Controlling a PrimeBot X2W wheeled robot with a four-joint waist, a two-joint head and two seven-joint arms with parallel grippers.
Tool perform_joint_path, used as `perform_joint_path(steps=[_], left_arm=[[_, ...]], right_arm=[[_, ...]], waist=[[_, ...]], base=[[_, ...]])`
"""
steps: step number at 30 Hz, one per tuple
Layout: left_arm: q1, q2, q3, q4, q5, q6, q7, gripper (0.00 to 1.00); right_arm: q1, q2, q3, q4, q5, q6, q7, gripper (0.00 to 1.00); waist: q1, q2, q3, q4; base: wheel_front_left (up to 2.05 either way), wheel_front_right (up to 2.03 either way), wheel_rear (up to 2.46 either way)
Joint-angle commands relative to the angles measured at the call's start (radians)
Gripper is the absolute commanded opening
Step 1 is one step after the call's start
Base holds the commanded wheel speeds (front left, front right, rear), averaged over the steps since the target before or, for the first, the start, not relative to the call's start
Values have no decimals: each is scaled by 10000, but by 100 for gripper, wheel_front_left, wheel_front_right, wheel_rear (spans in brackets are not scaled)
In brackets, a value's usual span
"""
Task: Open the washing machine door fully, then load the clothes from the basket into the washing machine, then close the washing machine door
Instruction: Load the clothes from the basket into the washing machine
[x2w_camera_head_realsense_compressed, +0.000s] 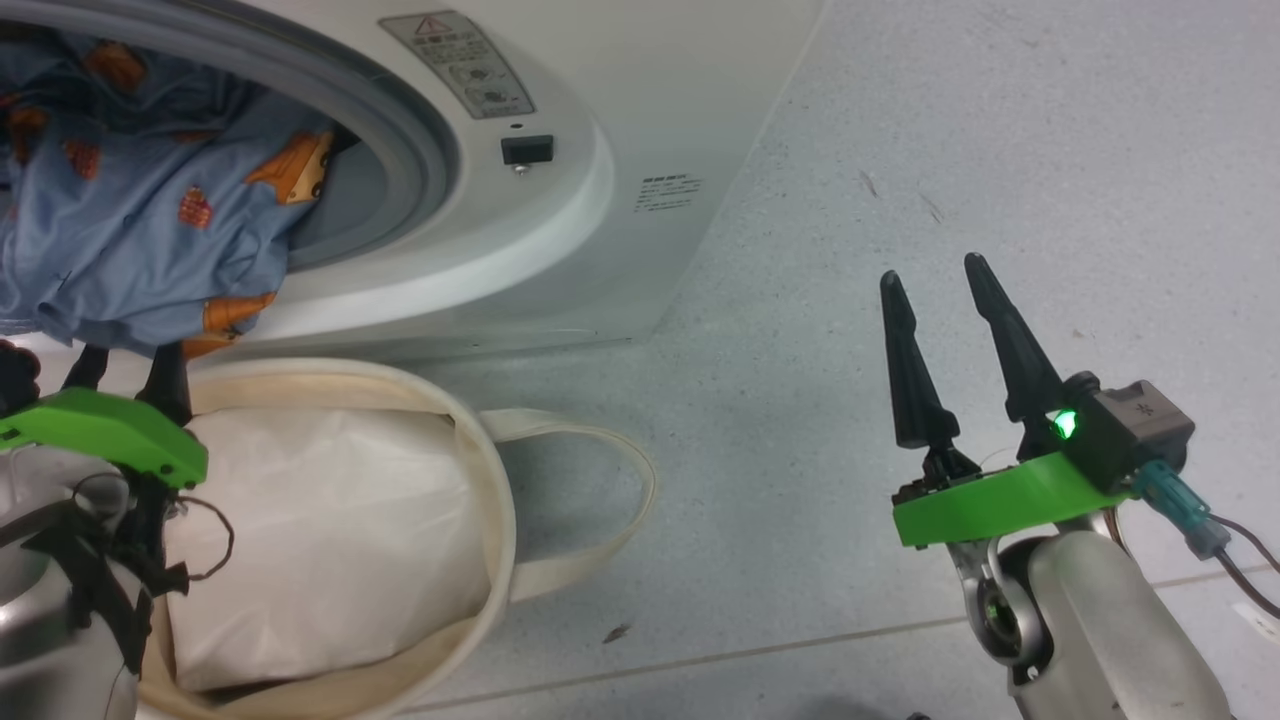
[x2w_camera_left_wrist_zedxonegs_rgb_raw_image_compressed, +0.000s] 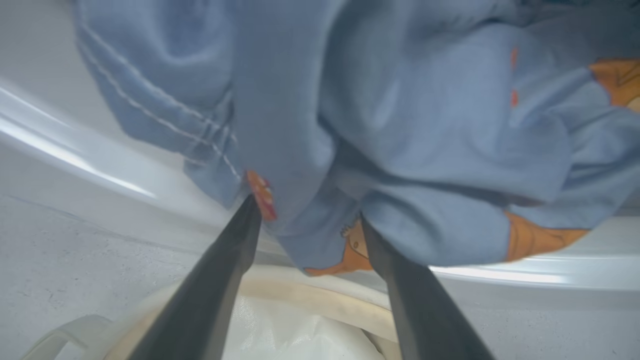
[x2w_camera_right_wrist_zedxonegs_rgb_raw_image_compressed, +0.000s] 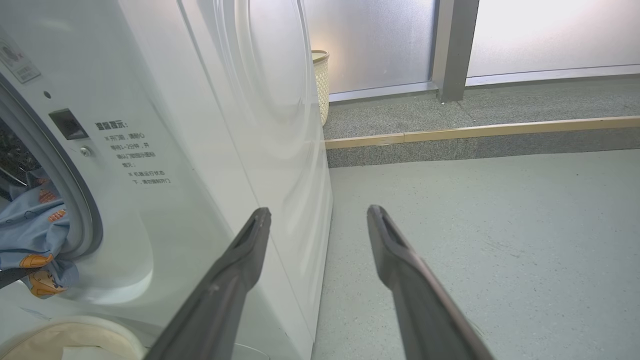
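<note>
The clothes (x2w_camera_head_realsense_compressed: 130, 220), pale blue cloth printed with orange-brown bears, were bunched in the mouth of the washing machine (x2w_camera_head_realsense_compressed: 620, 90), with a fold spilling out over the grey gasket (x2w_camera_head_realsense_compressed: 410, 130) and down across the white front lip. That loose fold hung just above the basket (x2w_camera_head_realsense_compressed: 495, 500), which sat on the floor (x2w_camera_head_realsense_compressed: 1000, 150) right against the foot of the machine. A white pad (x2w_camera_head_realsense_compressed: 320, 520) lay in the basket, and one loop handle (x2w_camera_head_realsense_compressed: 620, 470) trailed out flat to the side.

The left gripper (x2w_camera_head_realsense_compressed: 125, 365) reached forward from over the basket into the hanging cloth. From its wrist, the left gripper (x2w_camera_left_wrist_zedxonegs_rgb_raw_image_compressed: 307, 212) had its two dark fingers spread apart, tips touching the lower edge of the clothes (x2w_camera_left_wrist_zedxonegs_rgb_raw_image_compressed: 400, 125), with a drooping fold between them; nothing was pinched. The basket (x2w_camera_left_wrist_zedxonegs_rgb_raw_image_compressed: 310, 295) rim and the pad (x2w_camera_left_wrist_zedxonegs_rgb_raw_image_compressed: 280, 335) showed just beneath.

The right gripper (x2w_camera_head_realsense_compressed: 932, 270) hovered over bare floor, well away from the basket and off to the side of the machine, fingers wide apart and holding nothing. Along its fingers, the right gripper (x2w_camera_right_wrist_zedxonegs_rgb_raw_image_compressed: 319, 211) faced the machine's front corner, the washing machine (x2w_camera_right_wrist_zedxonegs_rgb_raw_image_compressed: 200, 125) on one side and open floor on the other. The clothes (x2w_camera_right_wrist_zedxonegs_rgb_raw_image_compressed: 30, 235) peeked from the opening, the basket (x2w_camera_right_wrist_zedxonegs_rgb_raw_image_compressed: 75, 335) rim lay below them, and a woven bin (x2w_camera_right_wrist_zedxonegs_rgb_raw_image_compressed: 321, 85) stood behind the machine. A warning label (x2w_camera_head_realsense_compressed: 460, 60) and a small black latch (x2w_camera_head_realsense_compressed: 527, 150) sat beside the opening.
</note>
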Motion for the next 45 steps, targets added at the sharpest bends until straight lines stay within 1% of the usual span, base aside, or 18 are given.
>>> perform_joint_path(steps=[1,2,3,4,9,13,17,24,29,36,39,41,42,43,45], left_arm=[[-98,557,271,-325,211,-55,-120,100],[-74,576,242,-436,327,-55,-120,78],[-35,568,226,-529,418,-55,-120,4],[17,516,222,-584,453,-55,-120,0],[268,381,-45,-1034,693,-55,-120,0],[549,396,-140,-1777,979,-56,-120,0],[692,440,16,-2669,1370,-56,-120,0],[203,432,-68,-3381,1719,-56,-120,0],[-593,594,-294,-3064,1858,-56,-120,0],[-2002,953,-655,-1751,1882,-56,-120,0],[-2615,1130,-706,-1531,1999,-56,-120,0],[-3034,1322,-459,-2007,2184,-41,-120,0],[-3177,1413,-118,-2608,2301,49,-120,0],[-3153,1413,252,-3108,2394,106,-120,0],[-2921,1304,671,-3616,2721,99,-120,0]], right_arm=[[-18,74,143,-355,-90,2,-122,100],[-22,73,148,-342,-93,2,-122,100],[-30,76,152,-329,-89,2,-122,100],[-33,76,150,-309,-83,2,-122,100],[-26,109,164,-233,-19,2,-122,100],[-45,186,186,-135,97,2,-122,100],[-29,272,226,0,201,2,-122,100],[-60,307,312,69,259,2,-122,100],[-41,311,276,13,207,2,-122,100],[40,296,130,-262,-6,2,-122,100],[45,280,28,-441,-106,2,-122,100],[48,278,-48,-589,-161,2,-122,100],[44,286,-96,-668,-191,2,-122,100],[46,298,-142,-729,-218,2,-122,100],[74,317,-188,-768,-260,2,-122,100]], waist=[[0,0,-15,33],[0,0,-26,54],[0,0,-42,81],[0,0,-74,114],[0,0,-264,261],[0,0,-467,398],[0,0,-619,504],[0,0,-615,354],[0,0,-353,-1],[0,0,278,-540],[0,0,543,-706],[0,0,721,-773],[0,0,809,-803],[0,0,867,-822],[0,0,924,-849]], base=[[0,0,0],[0,0,0],[0,0,0],[0,0,0],[0,0,0],[0,0,0],[0,0,0],[0,0,0],[0,0,0],[0,0,0],[0,0,0],[0,0,0],[0,0,0],[0,0,0],[0,0,0]])
